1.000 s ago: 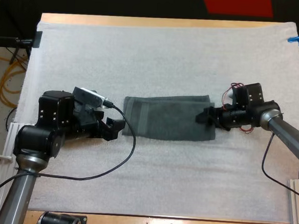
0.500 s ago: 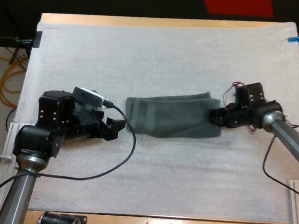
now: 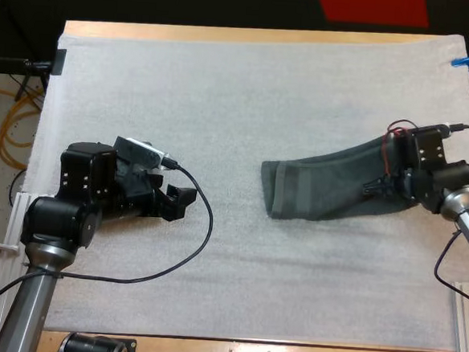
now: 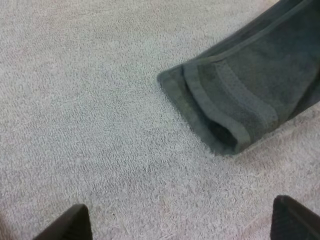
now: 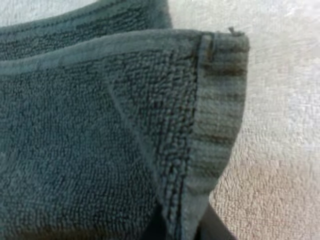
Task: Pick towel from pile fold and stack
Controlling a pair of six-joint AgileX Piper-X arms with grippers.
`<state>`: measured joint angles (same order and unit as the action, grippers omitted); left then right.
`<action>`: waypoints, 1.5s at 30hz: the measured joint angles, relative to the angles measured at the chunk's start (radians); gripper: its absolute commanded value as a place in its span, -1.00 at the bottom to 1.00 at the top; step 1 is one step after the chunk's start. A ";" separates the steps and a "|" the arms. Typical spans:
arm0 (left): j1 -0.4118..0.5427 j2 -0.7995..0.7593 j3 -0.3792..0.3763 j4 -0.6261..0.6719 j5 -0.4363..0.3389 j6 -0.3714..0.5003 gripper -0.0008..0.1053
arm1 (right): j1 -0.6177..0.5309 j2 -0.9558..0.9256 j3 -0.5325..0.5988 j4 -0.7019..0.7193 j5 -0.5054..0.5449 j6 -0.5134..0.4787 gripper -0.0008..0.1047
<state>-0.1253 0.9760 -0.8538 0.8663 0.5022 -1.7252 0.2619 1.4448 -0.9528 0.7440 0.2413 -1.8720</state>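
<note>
Mat (image 3: 225, 87) bears the folded towel (image 3: 314, 190), its long axis running left to right. Right gripper (image 3: 380, 188) clamps the towel's right end; left gripper (image 3: 186, 202), fingers spread and empty, waits well off its left end.

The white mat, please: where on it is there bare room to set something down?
Bare: the far half of the mat beyond the towel, the middle between the left end effector and the towel's folded end, and the near strip. Crowded: the right side, where the right end effector grips the towel.
</note>
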 measured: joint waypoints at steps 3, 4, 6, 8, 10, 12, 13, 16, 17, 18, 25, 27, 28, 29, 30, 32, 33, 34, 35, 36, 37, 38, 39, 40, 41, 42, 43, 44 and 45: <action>0.000 0.000 0.000 0.000 0.000 0.000 0.33 | 0.016 -0.001 -0.038 0.026 -0.080 0.052 -0.98; 0.000 0.000 0.000 0.000 0.000 0.000 0.33 | 0.022 -0.001 -0.049 0.029 -0.126 0.083 -0.98; 0.000 0.000 0.000 0.000 0.000 0.000 0.33 | 0.037 0.003 -0.065 0.030 -0.221 0.175 -0.98; 0.000 0.000 0.000 0.000 0.000 0.000 0.33 | 0.063 0.021 -0.071 0.003 -0.315 0.264 -0.98; 0.000 0.000 0.000 0.000 0.000 0.000 0.33 | 0.095 0.054 -0.071 -0.032 -0.382 0.334 -0.99; 0.000 0.000 0.000 0.000 0.000 0.000 0.33 | 0.126 0.089 -0.071 -0.064 -0.419 0.381 -0.99; 0.000 0.000 0.000 0.000 0.000 0.000 0.33 | 0.140 0.105 -0.072 -0.077 -0.434 0.401 -0.99; 0.000 0.000 0.000 0.000 0.000 -0.002 0.33 | 0.203 0.187 -0.092 -0.133 -0.495 0.499 -0.99; 0.000 0.000 0.000 0.000 0.000 -0.002 0.33 | 0.215 0.209 -0.104 -0.144 -0.501 0.522 -0.99; 0.000 0.000 0.000 0.000 0.001 -0.002 0.33 | 0.223 0.227 -0.114 -0.150 -0.503 0.534 -0.99; 0.000 0.000 0.000 0.000 0.003 -0.002 0.33 | 0.242 0.304 -0.154 -0.166 -0.555 0.570 -0.99; 0.000 0.000 0.000 0.000 0.003 -0.002 0.33 | 0.242 0.303 -0.154 -0.176 -0.570 0.569 -0.89; 0.000 0.000 0.000 0.000 0.003 -0.002 0.33 | 0.242 0.303 -0.154 -0.182 -0.581 0.569 -0.79; 0.000 0.000 0.000 0.000 0.003 -0.002 0.33 | 0.242 0.303 -0.154 -0.187 -0.595 0.569 -0.62; 0.000 0.000 0.000 0.000 0.003 -0.002 0.33 | 0.242 0.303 -0.154 -0.187 -0.609 0.569 -0.36; 0.000 0.000 0.000 0.000 0.003 -0.002 0.33 | 0.242 0.303 -0.154 -0.187 -0.632 0.569 0.05; 0.000 0.000 0.000 0.000 0.003 -0.002 0.33 | 0.242 0.303 -0.154 -0.187 -0.653 0.569 0.33; 0.000 0.000 0.000 0.000 0.003 -0.002 0.33 | 0.242 0.303 -0.154 -0.191 -0.681 0.569 0.45; 0.000 0.000 0.000 0.000 0.003 -0.002 0.33 | 0.242 0.303 -0.154 -0.197 -0.714 0.569 0.55; 0.000 0.000 0.000 0.000 0.003 -0.002 0.33 | 0.242 0.303 -0.154 -0.204 -0.744 0.569 0.57; 0.000 0.000 0.000 0.000 0.003 -0.002 0.33 | 0.243 0.303 -0.155 -0.210 -0.768 0.569 0.57; 0.000 0.000 0.000 0.000 0.003 -0.002 0.33 | 0.246 0.303 -0.156 -0.211 -0.785 0.569 0.56; 0.000 0.000 0.000 0.000 0.003 -0.002 0.33 | 0.250 0.303 -0.157 -0.211 -0.790 0.569 0.55; 0.000 0.000 0.000 0.000 0.003 -0.002 0.33 | 0.254 0.303 -0.157 -0.210 -0.791 0.569 0.54; 0.000 0.000 0.000 0.000 0.003 -0.002 0.33 | 0.259 0.303 -0.157 -0.209 -0.791 0.569 0.54; 0.000 0.000 0.000 0.000 0.003 -0.002 0.33 | 0.266 0.303 -0.157 -0.209 -0.791 0.569 0.54; 0.000 0.000 0.000 0.000 0.003 -0.002 0.33 | 0.275 0.303 -0.157 -0.209 -0.791 0.569 0.54; 0.000 0.000 0.000 0.000 0.003 -0.002 0.33 | 0.284 0.303 -0.157 -0.209 -0.791 0.569 0.54; 0.000 0.000 0.000 0.000 0.003 -0.002 0.33 | 0.296 0.303 -0.157 -0.209 -0.791 0.569 0.54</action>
<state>-0.1253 0.9760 -0.8538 0.8663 0.5047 -1.7267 0.5579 1.7482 -1.1095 0.5352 -0.5496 -1.3025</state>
